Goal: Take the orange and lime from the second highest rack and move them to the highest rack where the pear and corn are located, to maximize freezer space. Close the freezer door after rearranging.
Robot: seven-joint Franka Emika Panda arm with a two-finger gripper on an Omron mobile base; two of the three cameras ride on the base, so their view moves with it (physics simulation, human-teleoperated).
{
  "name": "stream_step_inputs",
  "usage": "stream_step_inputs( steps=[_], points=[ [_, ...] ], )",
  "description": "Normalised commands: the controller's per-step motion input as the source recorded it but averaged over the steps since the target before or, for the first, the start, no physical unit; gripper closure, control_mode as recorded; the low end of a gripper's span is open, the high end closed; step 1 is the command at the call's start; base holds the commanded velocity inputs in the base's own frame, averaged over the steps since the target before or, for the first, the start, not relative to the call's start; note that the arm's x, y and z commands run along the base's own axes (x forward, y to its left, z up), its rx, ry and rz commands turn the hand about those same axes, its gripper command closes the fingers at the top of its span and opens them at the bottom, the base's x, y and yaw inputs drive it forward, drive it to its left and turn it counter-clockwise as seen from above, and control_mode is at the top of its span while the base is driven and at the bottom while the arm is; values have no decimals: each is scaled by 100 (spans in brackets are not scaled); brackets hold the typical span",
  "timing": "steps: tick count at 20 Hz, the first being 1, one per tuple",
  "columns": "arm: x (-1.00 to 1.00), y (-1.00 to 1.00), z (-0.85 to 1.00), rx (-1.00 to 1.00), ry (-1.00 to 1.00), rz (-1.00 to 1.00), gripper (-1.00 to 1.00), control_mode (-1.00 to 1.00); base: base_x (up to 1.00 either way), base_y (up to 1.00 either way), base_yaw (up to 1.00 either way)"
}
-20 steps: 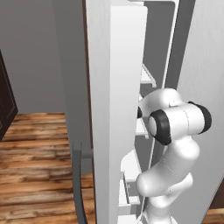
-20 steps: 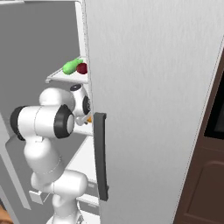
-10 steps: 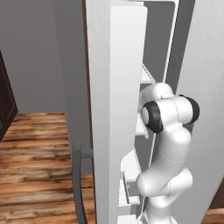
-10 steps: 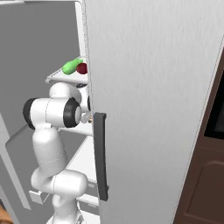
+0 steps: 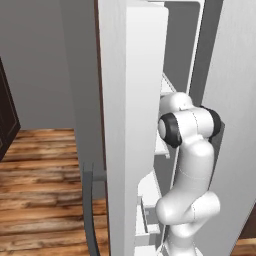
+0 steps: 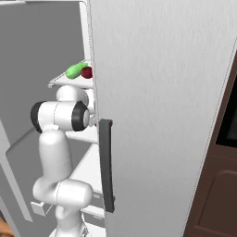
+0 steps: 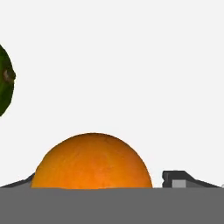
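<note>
The orange (image 7: 92, 162) fills the bottom centre of the hand view, close up, on a white rack. My gripper (image 7: 98, 183) is open, with a dark fingertip (image 7: 175, 179) on each side of the orange and a small gap on the right. At the left edge lies the dark green lime (image 7: 4, 81). On the highest rack (image 6: 62, 83) are the green pear (image 6: 75, 71) and a dark red item (image 6: 86, 72); I cannot make out the corn. The freezer door (image 5: 131, 100) stands open at the left, and my arm (image 5: 192, 127) reaches in behind it.
A tall grey fridge door (image 6: 162, 92) with a dark bar handle (image 6: 106, 171) stands closed just right of my arm. White door bins (image 5: 146, 212) jut inward low on the open door. A dark brown cabinet (image 6: 222, 185) is at the right, over wooden floor (image 5: 45, 175).
The arm's elbow has swung in toward the shelves and the forearm has pushed deeper into the freezer at the second rack's height. Fruit on the top rack has not moved.
</note>
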Motion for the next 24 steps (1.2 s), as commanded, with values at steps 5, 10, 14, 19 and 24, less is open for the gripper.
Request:
stream_step_inputs(
  steps=[5,10,14,19,24],
  points=[
    [0,0,-31,0,0,0,100,-100,0,0,0],
    [-37,0,-11,0,-7,0,100,-100,0,0,0],
    [-67,1,8,0,-2,0,100,-100,0,0,0],
    [-79,4,18,0,-9,0,100,-100,0,0,0],
    [-71,4,-1,0,-7,0,100,-100,0,0,0]
  ],
)
